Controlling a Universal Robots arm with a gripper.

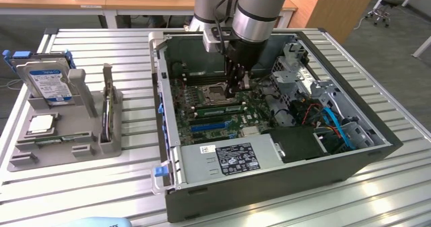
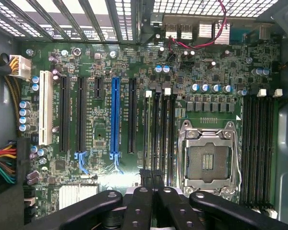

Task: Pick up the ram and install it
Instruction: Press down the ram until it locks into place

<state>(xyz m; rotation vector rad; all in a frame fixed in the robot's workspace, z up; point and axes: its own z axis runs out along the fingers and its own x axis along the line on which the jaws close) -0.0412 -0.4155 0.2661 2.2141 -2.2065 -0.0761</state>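
Open computer case [image 1: 269,186] at frame centre of the exterior view, motherboard [image 2: 101,72] exposed. Gripper [image 1: 237,88] lowered inside beside the empty CPU socket [image 2: 209,158], fingers [image 2: 145,201] pressed together. One ram [image 1: 219,108] stick lies seated just below the socket, at frame centre.

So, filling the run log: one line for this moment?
gripper shut | above memory slots beside CPU socket | one ram standing in slot

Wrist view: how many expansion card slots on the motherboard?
6, in a row: white slot, two long black slots, short black slot, blue slot, last black slot next to the memory slots. None look hidden.
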